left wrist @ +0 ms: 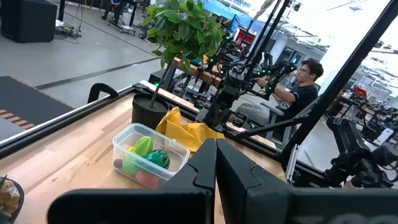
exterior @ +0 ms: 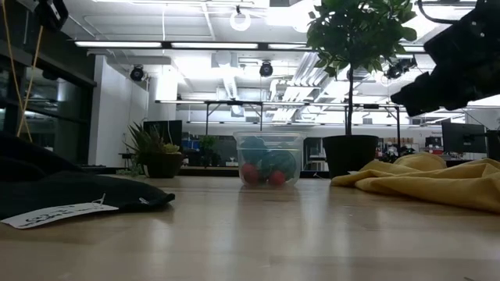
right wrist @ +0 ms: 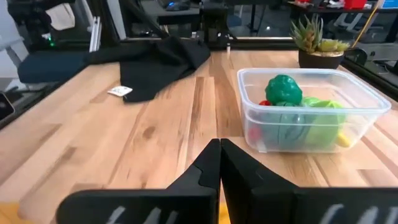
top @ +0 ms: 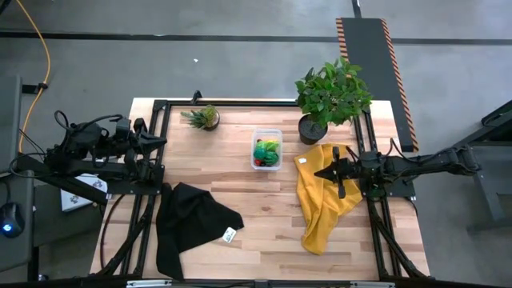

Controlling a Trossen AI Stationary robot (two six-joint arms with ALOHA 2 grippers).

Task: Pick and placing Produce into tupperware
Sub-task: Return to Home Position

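The clear tupperware [top: 266, 149] stands on its base near the table's far middle, and the produce [top: 266, 151] lies inside it: green pieces, a striped dark-green melon [right wrist: 292, 129], yellow and red bits. It also shows in the low view [exterior: 268, 158], the left wrist view [left wrist: 150, 155] and the right wrist view [right wrist: 311, 112]. My left gripper [top: 162, 142] hangs shut at the table's left edge, apart from the container. My right gripper [top: 318, 171] is shut above the yellow cloth, right of the container.
A yellow cloth [top: 324, 204] lies crumpled on the right and a black cloth [top: 188, 220] with a white tag [top: 230, 235] on the near left. A large potted plant [top: 330, 98] and a small one [top: 204, 118] stand at the far edge. A person [left wrist: 298, 93] sits beyond the table.
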